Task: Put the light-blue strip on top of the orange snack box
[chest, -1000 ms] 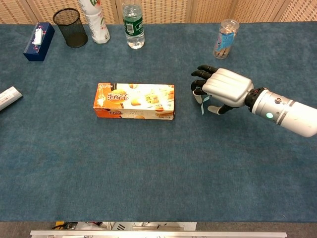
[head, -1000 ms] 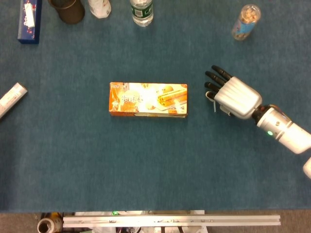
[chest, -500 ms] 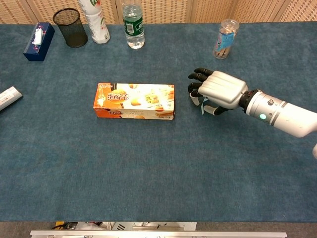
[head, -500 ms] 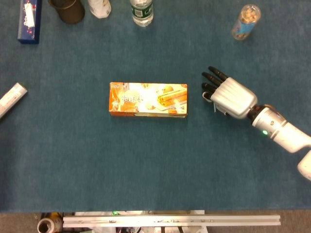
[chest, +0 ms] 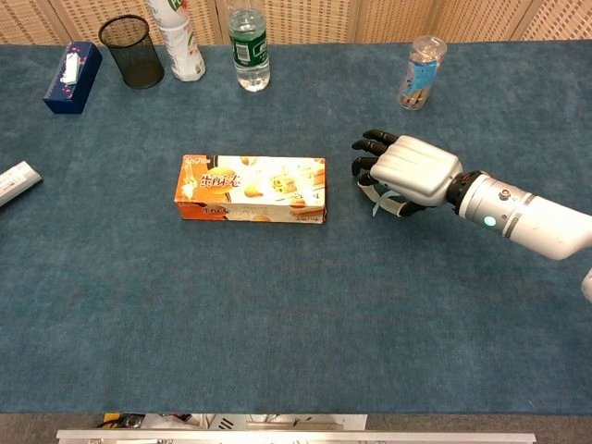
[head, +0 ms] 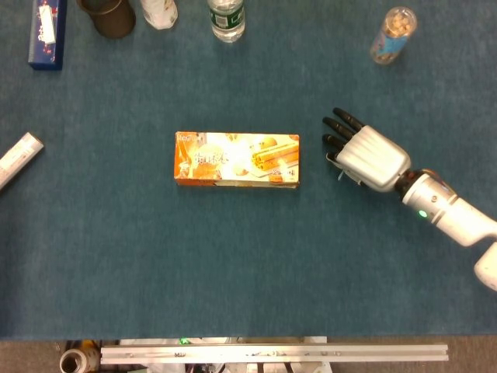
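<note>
The orange snack box [head: 237,158] lies flat in the middle of the blue table, also seen in the chest view [chest: 252,188]. To its right, my right hand [head: 365,155] hovers palm down, a short gap from the box's right end [chest: 407,171]. A small piece of the light-blue strip [chest: 376,200] shows beneath the dark fingers [chest: 370,157], pinched under the hand; most of it is hidden. In the head view only a pale sliver of the strip [head: 334,158] shows at the hand's edge. My left hand is in neither view.
Along the far edge stand a dark blue box [chest: 72,77], a mesh cup [chest: 130,52], two bottles [chest: 248,48] and a clear snack canister [chest: 421,72]. A white tube [chest: 17,182] lies at the left edge.
My right hand has shifted a little left toward the box with the strip under it, then settled slightly lower. The box has not moved.
</note>
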